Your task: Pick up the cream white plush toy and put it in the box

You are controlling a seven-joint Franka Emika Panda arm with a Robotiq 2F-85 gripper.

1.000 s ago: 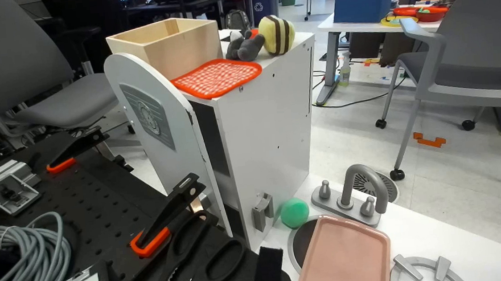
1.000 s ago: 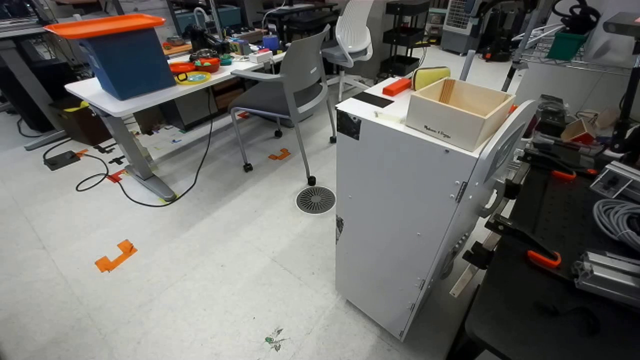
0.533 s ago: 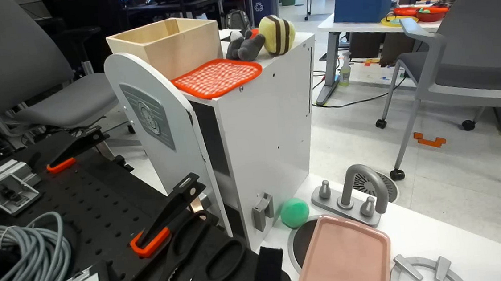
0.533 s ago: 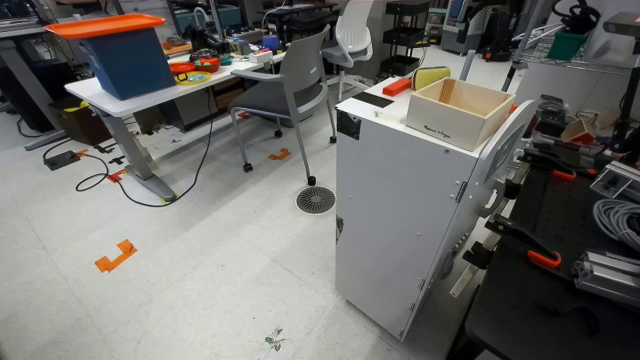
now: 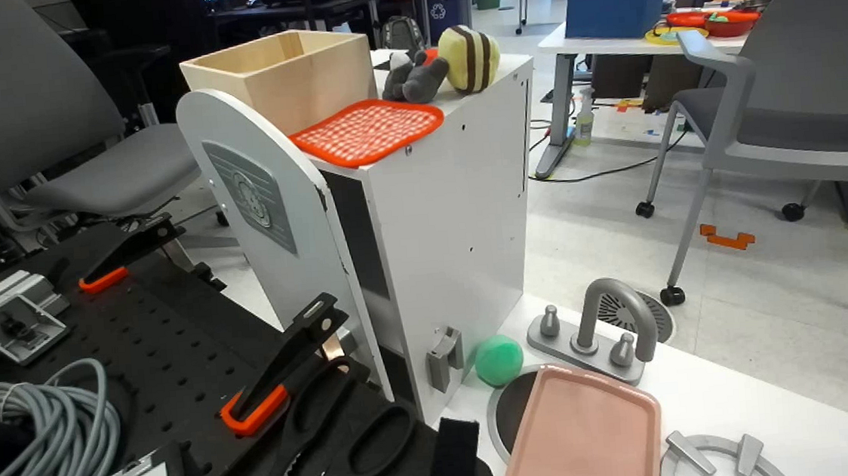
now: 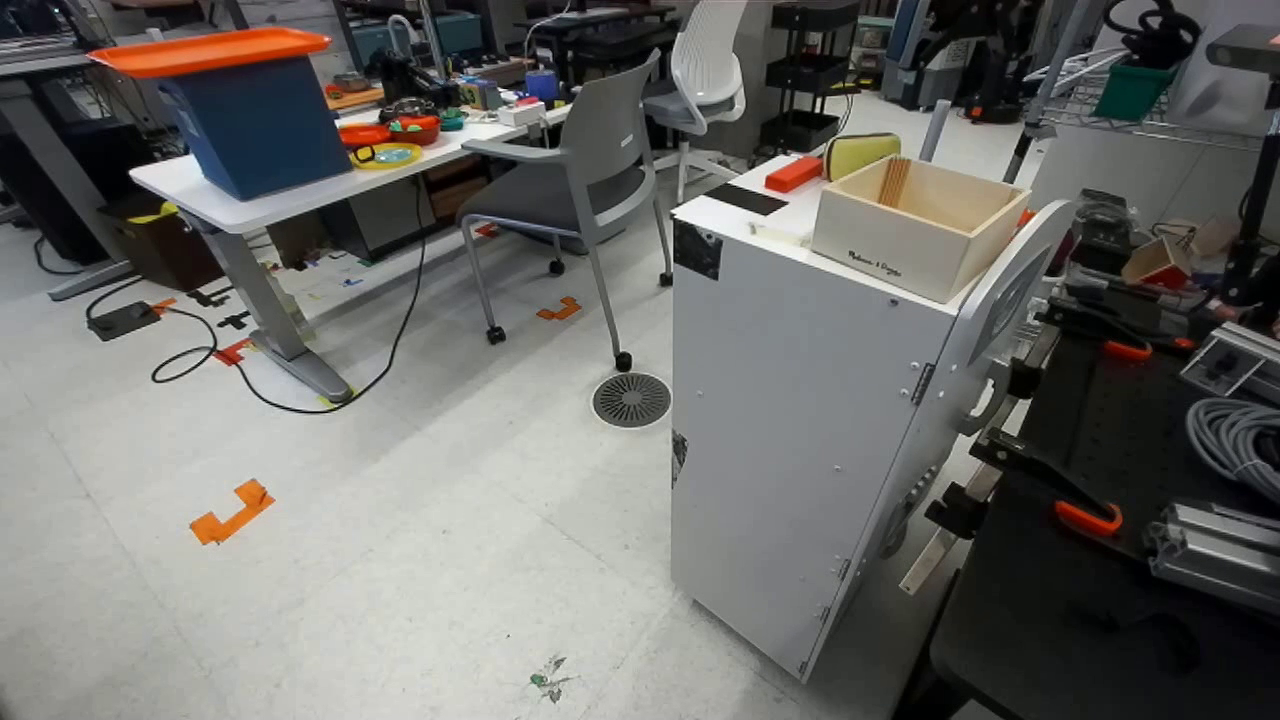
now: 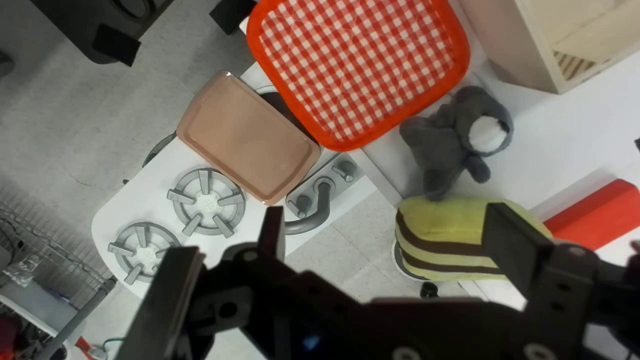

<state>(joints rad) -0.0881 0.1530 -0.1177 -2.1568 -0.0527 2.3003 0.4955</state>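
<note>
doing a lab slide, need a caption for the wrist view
Gripper open, striped plush toy not yet grasped, gray plush beside it, wooden box at upper right.

We face the box [image 5: 317, 84] from opposite sides in both exterior views; the wrist view looks down, closer.

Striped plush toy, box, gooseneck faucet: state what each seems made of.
Striped plush toy: matte fabric, by its soft, rounded surface. Box: likely bare wood, by its pale tan, matte walls. Gooseneck faucet: even gray, dull sheen; metal or plastic, can't tell.
</note>
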